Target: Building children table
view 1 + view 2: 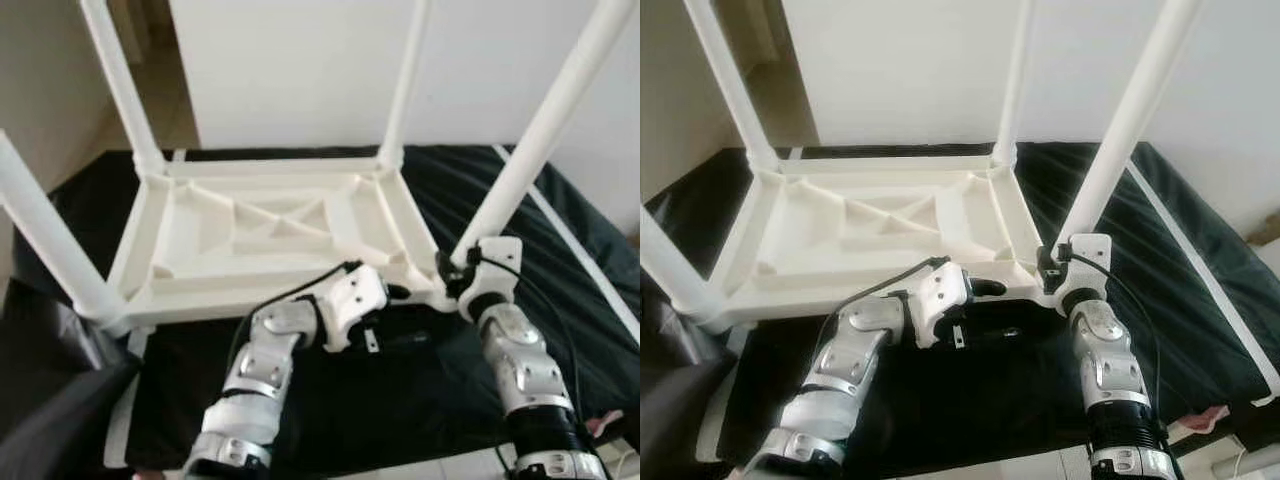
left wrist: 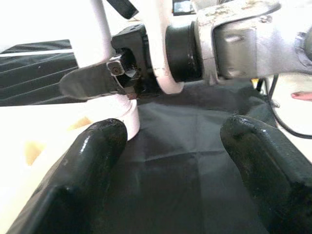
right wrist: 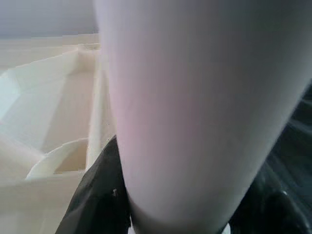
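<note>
Lower right, our right gripper (image 1: 462, 272) is clamped around the near-right table leg (image 1: 545, 125), probably steadying it in its socket. Our left gripper (image 2: 170, 161) gapes wide beside it, holding nothing. The upturned white tabletop (image 1: 270, 235) fills mid-frame on black cloth (image 1: 400, 380).

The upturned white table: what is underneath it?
The upturned white table lies top-down on a black cloth, which shows all around it. What the cloth covers is hidden. The right gripper clasps the near right leg; the left gripper hovers open beside it.
</note>
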You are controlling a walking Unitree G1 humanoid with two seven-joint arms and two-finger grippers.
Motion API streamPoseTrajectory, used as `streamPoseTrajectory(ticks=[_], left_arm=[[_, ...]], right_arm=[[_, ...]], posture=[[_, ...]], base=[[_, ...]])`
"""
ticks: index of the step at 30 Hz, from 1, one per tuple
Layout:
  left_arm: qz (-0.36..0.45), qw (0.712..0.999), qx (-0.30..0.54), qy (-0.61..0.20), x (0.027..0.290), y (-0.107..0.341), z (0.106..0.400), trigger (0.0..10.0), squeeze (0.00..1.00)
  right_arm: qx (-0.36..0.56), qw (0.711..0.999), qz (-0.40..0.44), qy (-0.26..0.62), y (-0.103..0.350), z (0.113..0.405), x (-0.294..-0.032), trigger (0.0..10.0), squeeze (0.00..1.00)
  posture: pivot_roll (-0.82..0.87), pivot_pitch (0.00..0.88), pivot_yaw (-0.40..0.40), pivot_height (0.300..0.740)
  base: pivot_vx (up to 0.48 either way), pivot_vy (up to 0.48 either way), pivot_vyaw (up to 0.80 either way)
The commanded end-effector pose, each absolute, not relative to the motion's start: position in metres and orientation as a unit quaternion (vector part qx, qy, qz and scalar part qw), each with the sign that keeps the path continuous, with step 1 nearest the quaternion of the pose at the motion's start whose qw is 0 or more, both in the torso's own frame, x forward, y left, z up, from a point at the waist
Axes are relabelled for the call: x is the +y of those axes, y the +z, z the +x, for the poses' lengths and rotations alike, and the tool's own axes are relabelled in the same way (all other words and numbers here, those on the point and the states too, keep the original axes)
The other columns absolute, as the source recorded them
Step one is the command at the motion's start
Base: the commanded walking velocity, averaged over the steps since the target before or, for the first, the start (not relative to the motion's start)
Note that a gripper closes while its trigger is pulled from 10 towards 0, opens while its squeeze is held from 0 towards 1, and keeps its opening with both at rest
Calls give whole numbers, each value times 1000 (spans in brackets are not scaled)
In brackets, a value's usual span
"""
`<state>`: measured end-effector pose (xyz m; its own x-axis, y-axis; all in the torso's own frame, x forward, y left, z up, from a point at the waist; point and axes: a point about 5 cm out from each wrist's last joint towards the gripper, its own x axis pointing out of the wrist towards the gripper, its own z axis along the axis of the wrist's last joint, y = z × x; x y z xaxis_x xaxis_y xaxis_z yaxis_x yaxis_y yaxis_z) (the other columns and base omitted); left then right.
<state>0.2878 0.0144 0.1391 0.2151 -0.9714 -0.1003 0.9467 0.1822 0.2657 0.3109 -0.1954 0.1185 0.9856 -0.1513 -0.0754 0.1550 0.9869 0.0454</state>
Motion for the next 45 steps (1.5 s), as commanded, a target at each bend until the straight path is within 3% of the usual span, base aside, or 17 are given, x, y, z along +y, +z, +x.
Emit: streamPoseTrajectory(ticks=[1,8,20,21,35,36,37,45], left_arm=[[130,886,-61,-441,22,138,306,10000,0],[114,893,-64,-430,18,142,306,10000,0],[92,895,-89,-428,7,157,309,10000,0],[84,896,-92,-426,6,160,309,10000,0],[73,895,-104,-427,3,166,308,10000,0],[76,895,-105,-427,4,167,308,10000,0],[79,894,-106,-429,5,167,308,10000,0],[93,891,-102,-432,13,164,312,10000,0]], right_arm=[[111,979,52,-164,87,296,-207,10000,0],[99,958,81,-255,89,293,-201,10000,0],[62,969,99,-216,107,298,-182,10000,0],[49,971,98,-211,110,297,-182,10000,1000],[13,986,47,-157,111,276,-190,10000,1000],[11,989,40,-143,109,270,-188,10000,753],[10,991,36,-132,108,267,-185,10000,0],[23,997,34,-72,100,258,-168,10000,0]], posture=[[-48,0,-21,740],[-46,0,-23,740],[-45,0,-34,740],[-43,0,-35,740],[-46,0,-33,740],[-51,0,-31,740],[-52,0,-29,740],[-66,0,-16,740]], base=[[0,0,0],[0,0,0],[0,0,0],[0,0,0],[0,0,0],[0,0,0],[0,0,0],[0,0,0]])
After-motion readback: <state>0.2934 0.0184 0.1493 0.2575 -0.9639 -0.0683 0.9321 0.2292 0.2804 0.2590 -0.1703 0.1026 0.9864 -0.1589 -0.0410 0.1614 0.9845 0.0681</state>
